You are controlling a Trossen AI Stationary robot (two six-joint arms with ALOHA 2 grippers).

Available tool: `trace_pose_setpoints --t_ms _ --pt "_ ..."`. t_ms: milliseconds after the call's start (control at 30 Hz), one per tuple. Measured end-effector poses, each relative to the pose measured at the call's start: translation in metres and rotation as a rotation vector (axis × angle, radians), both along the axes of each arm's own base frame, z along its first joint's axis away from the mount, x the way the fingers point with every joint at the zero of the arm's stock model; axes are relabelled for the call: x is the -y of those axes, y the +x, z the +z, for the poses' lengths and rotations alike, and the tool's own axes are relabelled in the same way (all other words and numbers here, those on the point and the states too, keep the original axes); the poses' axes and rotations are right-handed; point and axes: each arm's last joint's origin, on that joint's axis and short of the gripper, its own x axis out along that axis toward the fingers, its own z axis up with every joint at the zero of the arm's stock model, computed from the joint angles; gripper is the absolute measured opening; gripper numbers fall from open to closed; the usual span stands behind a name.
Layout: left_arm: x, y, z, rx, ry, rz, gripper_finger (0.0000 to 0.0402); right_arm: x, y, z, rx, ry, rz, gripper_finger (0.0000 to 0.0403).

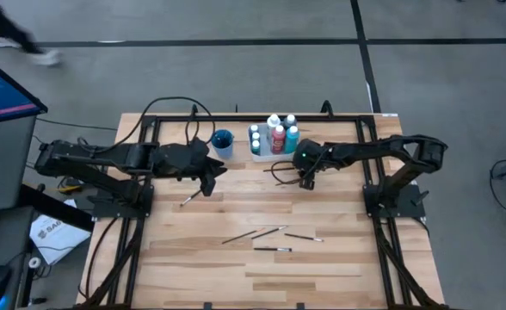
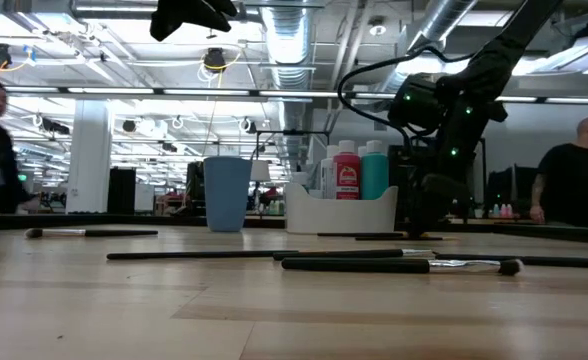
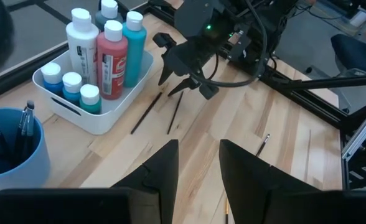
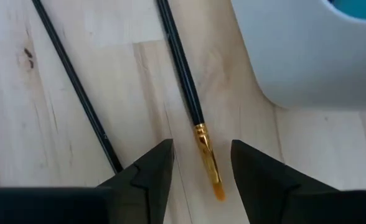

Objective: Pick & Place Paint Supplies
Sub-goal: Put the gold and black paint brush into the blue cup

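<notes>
Nearest the low camera, several loose paintbrushes [image 2: 404, 265] lie flat on my tabletop [image 1: 322, 267], toward its front edge. On the left side, my left claw [image 3: 197, 163] hangs above the wood with its fingers apart, gripping nothing; one paintbrush [image 1: 190, 200] lies just below it. Next comes the blue cup [image 1: 222, 142], already holding a few brushes. Beside it sits the white tray [image 3: 111, 112], with the paint bottles [image 1: 276, 136] standing upright inside. Right of the tray, my right claw [image 4: 198, 165] is low over the wood, fingers apart and empty, straddling a gold-ferruled paintbrush [image 4: 192, 109] that lies just beside the tray's wall.
</notes>
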Motion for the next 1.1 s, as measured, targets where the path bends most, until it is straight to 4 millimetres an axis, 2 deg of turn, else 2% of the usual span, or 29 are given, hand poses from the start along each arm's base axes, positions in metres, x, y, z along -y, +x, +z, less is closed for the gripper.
trace_pose_setpoints --t_ms 100,233,467,800,933,1100 --pt "0.0 0.0 0.0 0.0 0.0 0.0 0.0108 0.002 0.0 0.0 0.012 0.012 0.009 0.0155" --pt "0.0 0.0 0.0 0.0 0.0 0.0 0.0108 0.006 -0.002 -0.003 0.042 0.143 0.016 0.0139" --pt "0.0 0.0 0.0 -0.001 -0.002 -0.004 0.0108 0.004 0.001 -0.01 0.032 0.195 -0.018 0.0113" --pt "0.0 0.0 0.0 -0.002 -0.007 -0.013 0.0108 -0.024 0.009 -0.011 -0.02 0.125 0.006 0.0084" --pt "0.0 0.0 0.0 -0.002 -0.006 -0.013 0.0108 -0.027 0.009 -0.011 -0.025 0.128 -0.036 0.006" --pt "0.0 0.0 0.0 -0.002 -0.006 -0.014 0.0108 -0.03 0.009 -0.011 -0.025 0.152 -0.081 0.001"
